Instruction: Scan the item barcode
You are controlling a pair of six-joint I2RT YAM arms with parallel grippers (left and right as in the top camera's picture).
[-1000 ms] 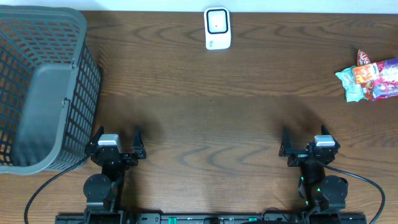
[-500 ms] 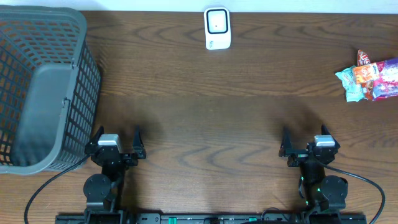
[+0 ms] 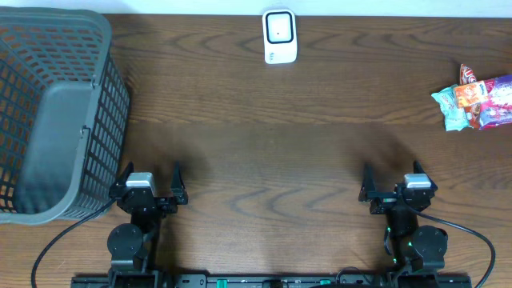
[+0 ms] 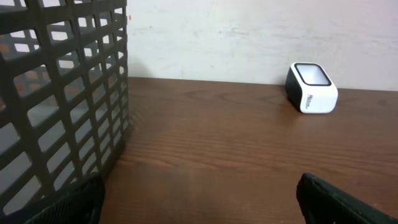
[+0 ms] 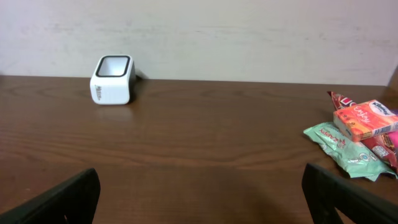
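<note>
- The snack packets (image 3: 478, 102) lie in a small overlapping heap far to the right of the scanner (image 3: 280, 36), at the table's right edge and a little nearer the arms than the scanner is.
- In the heap, a pale green packet (image 5: 341, 148) is on the side facing the scanner. An orange-red pack (image 5: 364, 119) rests on top of it, and red and pink wrappers lie behind.
- A barcode can be made out on the side of the orange-red pack.
- The scanner is a white box with a dark-framed window on top. It stands alone at the middle of the table's far edge.
- The right gripper (image 3: 391, 172) sits on the near side of the table, well short of the scanner and to its right. Its jaws are spread wide with nothing between them, well apart from the heap.
- The left gripper (image 3: 152, 170) sits likewise on the near side, to the scanner's left, with its fingers parted and bare.
- A grey lattice basket (image 3: 112, 104) stands far left of the scanner, close beside the left gripper.
- All of this rests on a dark wood-grain table (image 3: 280, 136).
</note>
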